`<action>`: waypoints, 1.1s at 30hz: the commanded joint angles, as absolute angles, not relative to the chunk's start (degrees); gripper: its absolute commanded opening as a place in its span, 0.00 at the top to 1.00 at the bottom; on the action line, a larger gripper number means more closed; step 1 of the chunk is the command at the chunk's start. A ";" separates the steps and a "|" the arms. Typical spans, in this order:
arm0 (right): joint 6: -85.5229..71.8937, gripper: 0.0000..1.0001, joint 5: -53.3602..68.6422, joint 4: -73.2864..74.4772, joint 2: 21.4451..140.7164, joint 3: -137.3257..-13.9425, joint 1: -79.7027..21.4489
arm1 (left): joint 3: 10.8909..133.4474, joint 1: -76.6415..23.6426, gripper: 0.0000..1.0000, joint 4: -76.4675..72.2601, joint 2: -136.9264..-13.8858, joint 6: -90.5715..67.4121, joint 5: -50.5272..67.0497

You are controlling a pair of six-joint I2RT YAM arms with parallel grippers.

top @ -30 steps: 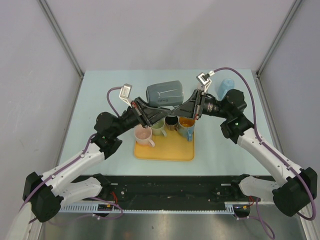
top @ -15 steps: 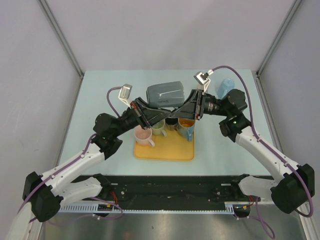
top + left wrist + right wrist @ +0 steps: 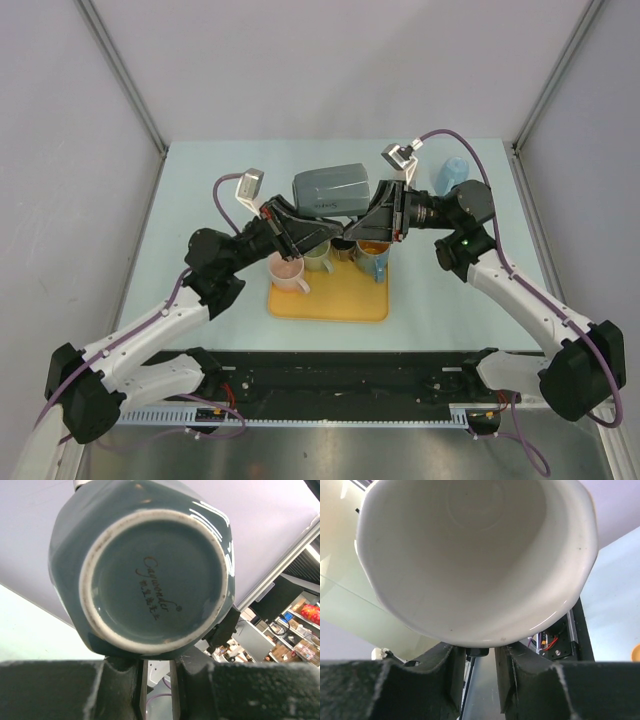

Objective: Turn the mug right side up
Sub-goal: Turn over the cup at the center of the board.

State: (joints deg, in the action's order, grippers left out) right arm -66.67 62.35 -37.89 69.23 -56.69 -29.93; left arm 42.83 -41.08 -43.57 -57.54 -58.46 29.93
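Mug (image 3: pixel 330 188) is up in the air, upper centre of the overhead view, lying on its side. That's not right side up yet, about halfway there by my reckoning. Its base faces the left wrist camera and its white inside faces the right one.

Left claw (image 3: pixel 322 229) is nearly pressed together, pinching the mug at its lower edge. Whether that's the handle or the wall, I can't tell. Right claw (image 3: pixel 352 228) comes in from the other side with its jaws partly spread beneath the rim. Nothing shows nipped between them, so the weight looks to hang on the left claw alone.

Directly below sits the tray (image 3: pixel 330 302), centre of frame. A pink cup (image 3: pixel 288 270), a green cup (image 3: pixel 318 258) and a blue cup (image 3: pixel 373 256) line its upper edge. A pale cup (image 3: pixel 452 172) stands on the desk (image 3: pixel 200 200) at upper right, well apart.

Now the danger. That's a glazed, heavy-looking piece on one narrow pinch, with most of its bulk above the grip. As the wrist rolls to bring the opening up, the mug could pivot or slide out and drop straight onto the cups below.

Second worry: the right claw sits just beside the rim. If it backs out crooked, it could clip the lip and knock the hold loose.

Third, the set-down. Cups crowd the tray's upper edge, so a descent there could tip one over. The bare yellow strip lower down looks the safer landing.
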 commanded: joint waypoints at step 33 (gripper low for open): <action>-68.64 0.75 54.32 -40.34 70.75 -57.57 -30.76 | 43.07 -47.99 1.00 -46.93 -59.24 -56.87 37.44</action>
State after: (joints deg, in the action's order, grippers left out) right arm -68.45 61.89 -37.98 69.23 -56.47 -30.98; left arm 42.83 -43.72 -46.17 -58.67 -56.53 27.44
